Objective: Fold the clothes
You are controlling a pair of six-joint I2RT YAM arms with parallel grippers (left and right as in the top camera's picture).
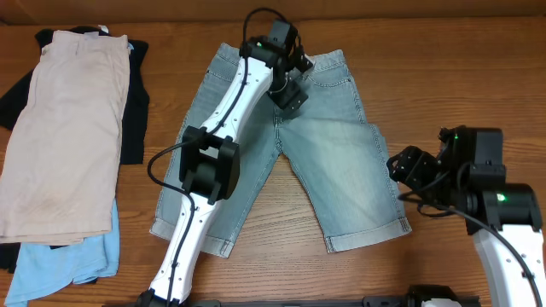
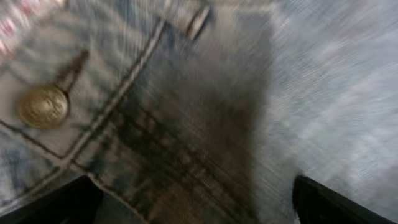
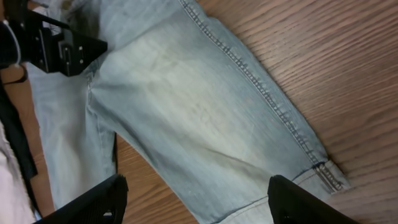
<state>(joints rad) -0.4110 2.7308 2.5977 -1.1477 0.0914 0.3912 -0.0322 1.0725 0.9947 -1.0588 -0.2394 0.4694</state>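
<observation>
Denim shorts (image 1: 328, 162): spread flat, front up, mid-tabletop (image 1: 444, 77); waistband toward 12 o'clock, cuffed legs splayed toward 5 and 7 o'clock.
Handling: likely mid-weight, limp yet thick; seams, waistband and cuffs stiffer, probably resisting a sharp crease; rough weave, unlikely to slip from a pinch.
Where to hold: best at waistband corners or cuffed hems, where layers bunch into a firm edge; outer side seam also usable.
Left hand (image 1: 290, 95): spread wide, empty, low over the fly near the brass button (image 2: 43, 106), at the shorts' 12 o'clock end.
Left arm (image 1: 209, 166): stretched from the 6 o'clock edge across the 7 o'clock leg.
Right hand (image 1: 403, 166): parted, holding nothing, hovering at the 3 o'clock side just beside the outer seam (image 3: 267, 93) of the 5 o'clock leg.
Beige shorts (image 1: 64, 128): piled well apart at 9 o'clock.
</observation>
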